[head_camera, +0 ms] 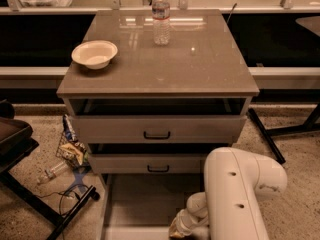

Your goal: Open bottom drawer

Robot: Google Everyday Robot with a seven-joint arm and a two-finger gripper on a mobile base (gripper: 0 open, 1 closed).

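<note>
Down at the bottom edge of the frame, just right of centre: end effector (179, 228), pale and ringed, low over the right front part of the bottom drawer's inside. Tip cut off by the frame edge, right side masked by the arm. Wide or narrow, holding or not: cannot tell.

In front and to the right of it: bulky white arm (240, 194), filling the lower right of the frame and hiding the drawer's right wall.

Bottom drawer (142, 201) at lower centre, standing well out from the cabinet, bare brownish floor in view. Front panel and handle lost below the frame edge; only a pale strip at the very bottom, hard to make out.

Above it: middle drawer (125, 163), out a little, small black handle (158, 169) at centre. Higher still: top drawer (110, 129), also out a little, with a dark gap under the tabletop and a larger black handle (157, 135).

On the grey-brown tabletop (190, 69): cream bowl (94, 54) at the left edge, upright water bottle (161, 16) near the back, well apart.

At lower left on the speckled floor: crumpled snack wrappers (72, 146) just beside the cabinet, and a plastic bottle (50, 173) lying on its side. Dark furniture at the left border, mostly cut off.
</note>
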